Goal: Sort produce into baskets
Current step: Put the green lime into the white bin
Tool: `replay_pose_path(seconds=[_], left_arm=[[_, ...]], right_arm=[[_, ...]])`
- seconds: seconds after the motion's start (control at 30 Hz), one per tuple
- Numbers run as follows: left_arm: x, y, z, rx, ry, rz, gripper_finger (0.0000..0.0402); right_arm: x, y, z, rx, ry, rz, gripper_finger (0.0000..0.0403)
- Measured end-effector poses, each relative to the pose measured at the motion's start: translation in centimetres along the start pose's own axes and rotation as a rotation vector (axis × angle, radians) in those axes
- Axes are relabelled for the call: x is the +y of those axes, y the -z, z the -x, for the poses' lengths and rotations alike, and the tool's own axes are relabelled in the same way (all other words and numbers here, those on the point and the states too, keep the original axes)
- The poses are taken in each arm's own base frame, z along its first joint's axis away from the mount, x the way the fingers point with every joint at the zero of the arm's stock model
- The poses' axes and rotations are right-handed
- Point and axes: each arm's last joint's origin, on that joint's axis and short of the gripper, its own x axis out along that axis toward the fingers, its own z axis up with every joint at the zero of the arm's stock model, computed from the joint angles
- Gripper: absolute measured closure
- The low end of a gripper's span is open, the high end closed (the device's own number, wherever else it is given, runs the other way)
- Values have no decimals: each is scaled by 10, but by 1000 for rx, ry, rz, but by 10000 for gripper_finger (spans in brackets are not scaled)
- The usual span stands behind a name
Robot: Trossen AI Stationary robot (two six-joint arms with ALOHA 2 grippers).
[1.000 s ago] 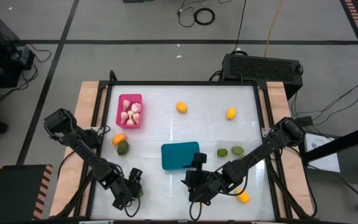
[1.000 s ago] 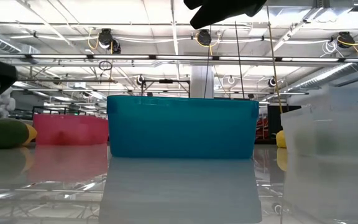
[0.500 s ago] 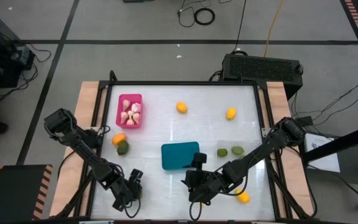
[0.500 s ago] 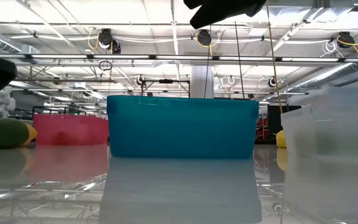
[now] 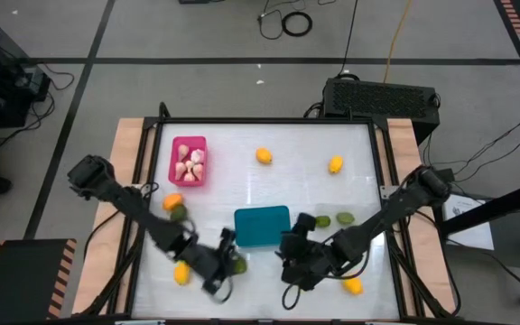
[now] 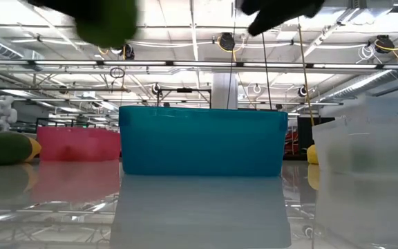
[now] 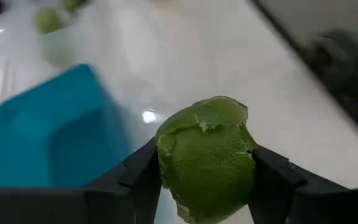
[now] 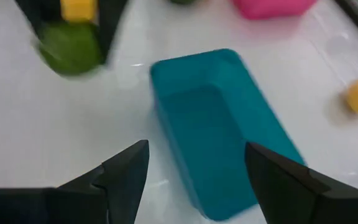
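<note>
My left gripper (image 5: 227, 262) is shut on a round dark-green fruit (image 7: 207, 158), held above the table near the teal bin's (image 5: 262, 226) near left corner; the fruit shows high up in the low view (image 6: 109, 21). My right gripper (image 8: 197, 180) is open and empty, just right of the teal bin's near end (image 5: 294, 246). The pink bin (image 5: 189, 161) holds several pale garlic bulbs. Yellow-orange fruits (image 5: 264, 155) (image 5: 335, 164) and green fruits (image 5: 322, 221) (image 5: 344, 218) lie on the table. The clear bin (image 6: 368, 138) shows clearly only in the low view. My left gripper pinches the green fruit by two opposite sides (image 7: 166, 162) between its two fingers. The fingers come from the table's left. The fruit is lifted clear of the table.
A yellow fruit (image 5: 181, 273) lies near the front edge, behind my left gripper. Another yellow fruit (image 5: 172, 202) and a green one (image 5: 178, 213) lie by the left edge. A yellow fruit (image 5: 354, 286) lies at the near right.
My left gripper has gone toward the table's right edge and up with the green fruit, from the near left corner to beside the teal bin, leaving a yellow fruit lying where it was. My right gripper has shifted a little toward the far and right edges.
</note>
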Motion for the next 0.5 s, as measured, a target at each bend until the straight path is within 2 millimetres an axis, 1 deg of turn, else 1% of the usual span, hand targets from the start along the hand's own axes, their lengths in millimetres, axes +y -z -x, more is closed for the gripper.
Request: replay_pose_path(seconds=[0.1,0.23,0.3,0.4,0.5], left_arm=[[28,0,-18,-22,-65,17,210],[63,-13,-39,-212,-119,36,210],[83,-15,-52,-303,-135,54,210],[109,-17,-76,-385,-129,71,210],[132,-25,-107,-418,-108,81,210]], right_arm=[[-1,7,19,-39,73,-3,145],[-2,20,48,-129,170,-6,145],[-3,26,61,-198,214,-24,145],[-5,35,79,-296,259,-37,145],[-3,43,89,-348,272,-25,145]])
